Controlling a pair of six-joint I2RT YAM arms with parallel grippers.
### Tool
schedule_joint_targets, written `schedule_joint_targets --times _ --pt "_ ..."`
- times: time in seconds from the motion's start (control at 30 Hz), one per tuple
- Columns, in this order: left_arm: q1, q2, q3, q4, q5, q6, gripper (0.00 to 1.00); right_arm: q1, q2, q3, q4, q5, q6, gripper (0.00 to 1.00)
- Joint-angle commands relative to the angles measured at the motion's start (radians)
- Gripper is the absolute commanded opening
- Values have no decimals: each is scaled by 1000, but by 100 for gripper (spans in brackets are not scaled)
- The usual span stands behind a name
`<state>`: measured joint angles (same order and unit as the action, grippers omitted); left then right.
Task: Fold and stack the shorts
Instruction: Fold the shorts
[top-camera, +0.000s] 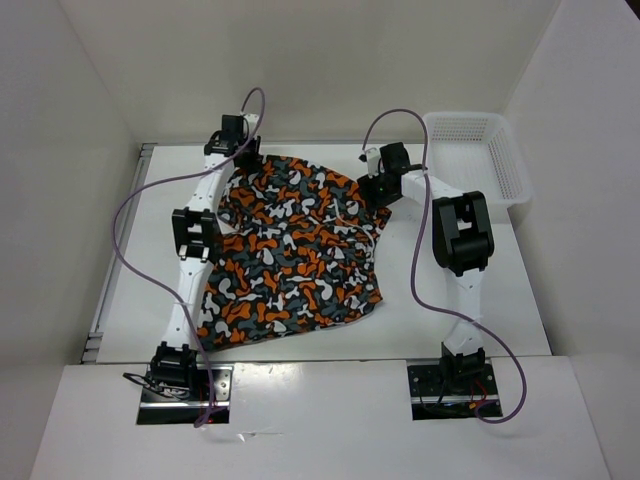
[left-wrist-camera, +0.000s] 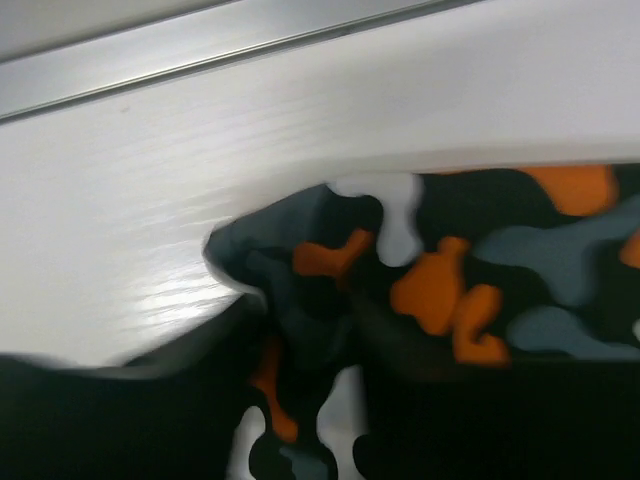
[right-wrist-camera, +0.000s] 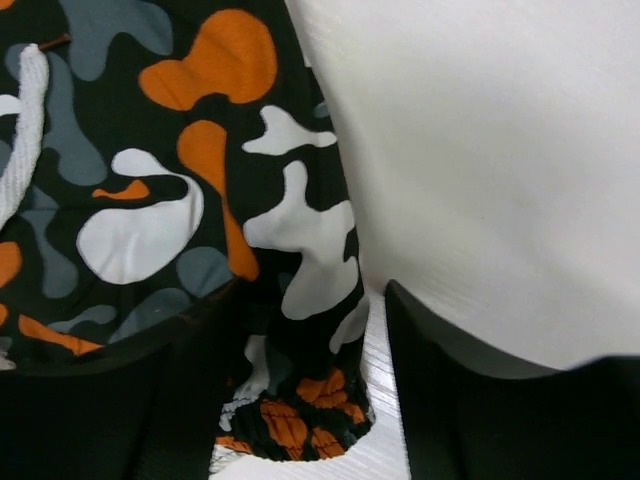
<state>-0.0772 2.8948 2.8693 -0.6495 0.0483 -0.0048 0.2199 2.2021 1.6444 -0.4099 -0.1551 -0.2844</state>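
Note:
The shorts (top-camera: 290, 255) lie spread on the white table (top-camera: 505, 290), their orange, white, grey and black blotch print facing up. My left gripper (top-camera: 243, 150) is at their far left corner. In the left wrist view a bunched fold of the shorts (left-wrist-camera: 450, 270) fills the gap between the dark, blurred fingers of that gripper (left-wrist-camera: 305, 400). My right gripper (top-camera: 372, 188) is at the far right corner. Its jaws (right-wrist-camera: 310, 380) stand open around the shorts' edge (right-wrist-camera: 200, 150), with a strip of table showing between the cloth and the right finger (right-wrist-camera: 480, 420). A white drawstring (right-wrist-camera: 30, 130) lies on the cloth.
A white plastic mesh basket (top-camera: 480, 150) stands at the far right of the table, just right of the right arm. A metal rail (left-wrist-camera: 250, 40) runs along the table's edge beyond the left gripper. White walls enclose the table.

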Motion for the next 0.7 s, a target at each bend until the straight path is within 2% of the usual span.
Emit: schedule_joint_targets --times 0.0,0.07,0.1,0.13,0.27,0.3,0.33,0.4,0.47,0.67 --pt "-24 37 36 -24 33 5 32 7 41 -8 -29 11 -2 60" --pt "-24 37 45 -24 33 5 10 7 41 -17 -29 20 -2 57" --pt "-24 37 54 -24 33 5 2 7 41 -17 -29 20 -2 55" --pt "-24 37 65 -24 33 5 0 7 41 -17 -29 20 -2 55" --pt "-24 -3 180 -33 58 5 0 7 -14 3 34 161 22 28" --pt "-24 -12 220 -33 58 5 0 7 -15 14 46 175 4 17" --pt "-24 -12 266 -23 39 5 0 7 -33 37 46 186 -8 12" --pt "-24 -87 254 -21 30 5 0 7 -71 48 57 218 -19 1" --pt "-24 -142 263 -61 65 5 0 7 -105 72 57 218 -65 0" --pt "-1 -270 263 -333 197 5 0 7 -275 52 -3 209 -209 0"
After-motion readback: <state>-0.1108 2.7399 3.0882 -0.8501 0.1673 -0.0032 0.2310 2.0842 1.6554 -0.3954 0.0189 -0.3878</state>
